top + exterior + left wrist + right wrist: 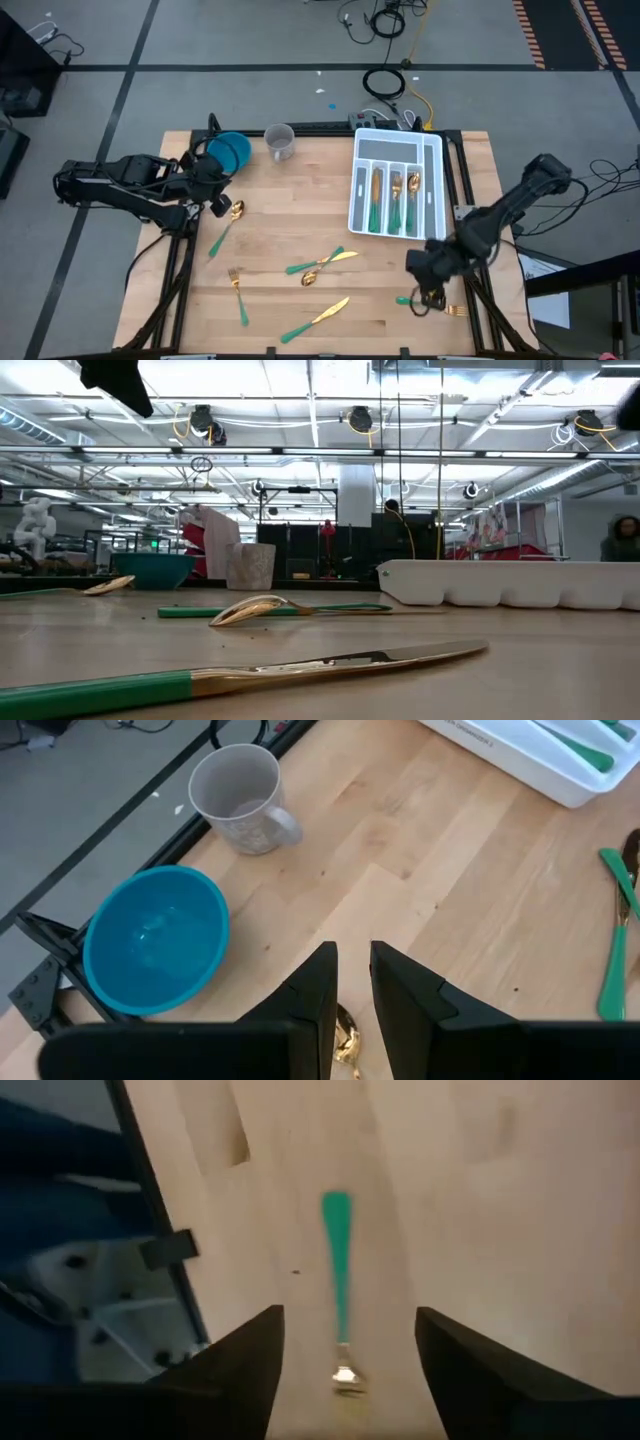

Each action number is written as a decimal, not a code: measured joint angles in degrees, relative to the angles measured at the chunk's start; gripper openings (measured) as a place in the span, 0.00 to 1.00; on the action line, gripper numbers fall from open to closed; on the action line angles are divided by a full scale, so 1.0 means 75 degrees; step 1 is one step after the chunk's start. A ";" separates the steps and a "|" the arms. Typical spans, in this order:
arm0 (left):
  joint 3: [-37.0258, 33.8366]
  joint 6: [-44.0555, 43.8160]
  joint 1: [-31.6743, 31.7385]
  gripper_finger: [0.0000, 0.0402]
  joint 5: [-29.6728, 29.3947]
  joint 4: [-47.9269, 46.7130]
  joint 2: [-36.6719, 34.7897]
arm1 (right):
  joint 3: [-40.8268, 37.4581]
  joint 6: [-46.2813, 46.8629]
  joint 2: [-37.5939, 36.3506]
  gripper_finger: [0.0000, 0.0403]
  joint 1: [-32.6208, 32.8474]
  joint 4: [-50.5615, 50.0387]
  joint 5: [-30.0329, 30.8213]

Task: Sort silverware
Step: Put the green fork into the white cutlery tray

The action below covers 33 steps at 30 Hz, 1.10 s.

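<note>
Two grippers were at work. The right gripper hung low over the table's near right corner, fingers spread wide, straddling a fork whose teal handle pointed away and whose gold head lay between the fingers. To grip it well, I judged the fingers should drop until they bracketed the neck just above the head, then pinch squarely across the slim handle so it could not twist. The left gripper hovered beside the blue bowl, fingers nearly pressed together over a gold spoon's head, apparently not gripping it. Other silverware lay loose mid-table: a spoon, two knives and another fork. Several pieces already lay in the white divided tray.
</note>
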 joint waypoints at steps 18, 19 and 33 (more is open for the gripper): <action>0.0000 -0.0239 0.0006 0.18 0.0012 0.0012 0.0000 | -0.1360 0.7278 -0.0005 0.54 0.2865 0.1294 0.1409; 0.0000 -0.0240 0.0006 0.18 0.0012 0.0012 0.0000 | -0.1360 0.7716 -0.0005 0.54 0.2926 0.1369 0.1411; 0.0000 -0.0237 0.0006 0.18 0.0002 0.0012 0.0000 | -0.1363 0.5970 0.0760 0.54 0.3023 0.1323 0.1145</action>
